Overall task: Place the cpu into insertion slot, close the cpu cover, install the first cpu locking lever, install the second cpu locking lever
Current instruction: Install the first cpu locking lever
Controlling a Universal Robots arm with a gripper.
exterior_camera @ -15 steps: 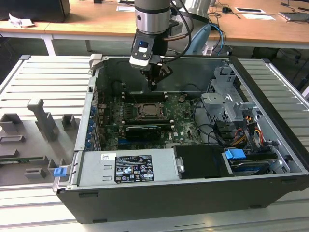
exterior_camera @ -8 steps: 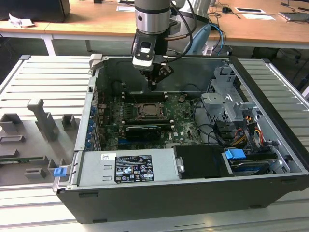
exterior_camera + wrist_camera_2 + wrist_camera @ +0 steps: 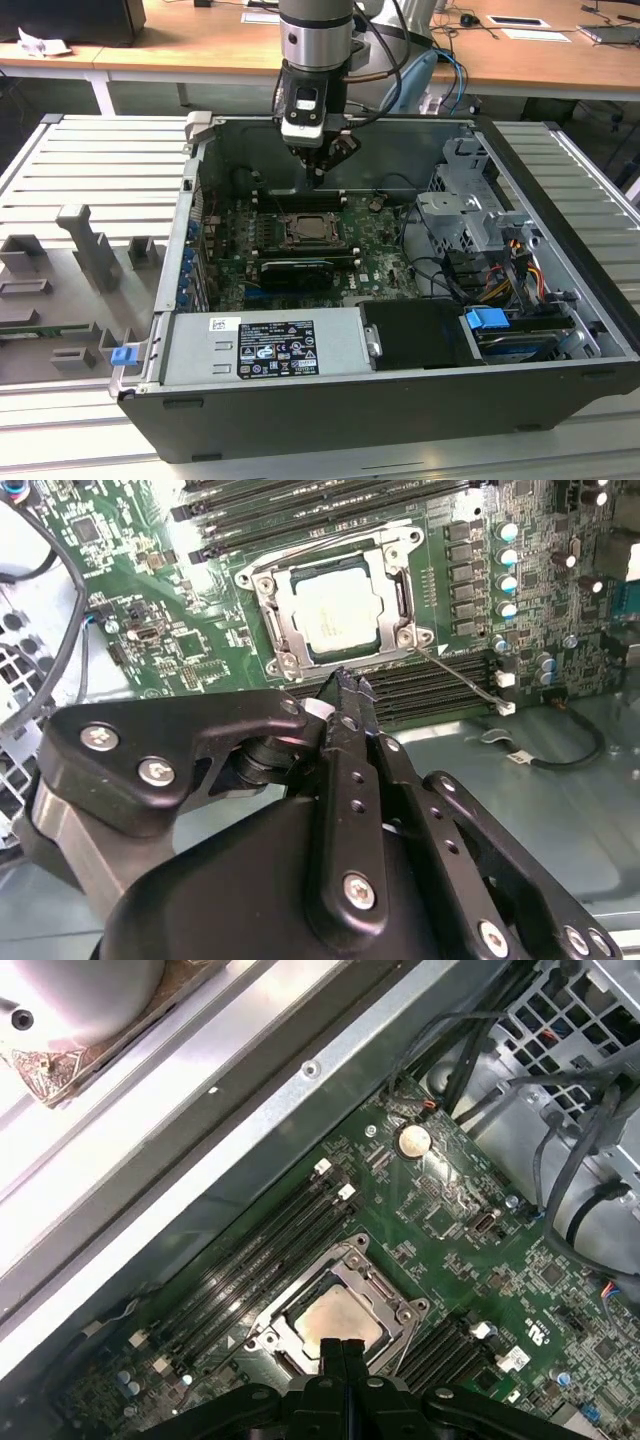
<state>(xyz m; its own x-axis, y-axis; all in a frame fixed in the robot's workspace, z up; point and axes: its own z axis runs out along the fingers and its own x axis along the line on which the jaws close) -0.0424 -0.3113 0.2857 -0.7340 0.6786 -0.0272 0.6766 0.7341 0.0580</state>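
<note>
First wrist view: cpu point(image 3: 336, 1318) edge perhaps hidden

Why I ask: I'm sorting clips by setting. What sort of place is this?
Probably a robotics lab or workshop for computer assembly: an open black desktop computer case lies on a ribbed grey metal workbench, light wooden desks stand behind it, and the arm's black gripper hangs over the green motherboard.

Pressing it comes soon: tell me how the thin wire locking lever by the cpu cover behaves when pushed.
The locking lever is a thin metal rod, so it probably flexes springily. It looks smooth and narrow, so the shut fingers could slip off. It seems anchored at a corner of the cpu cover, so it likely pivots, not slides.
</note>
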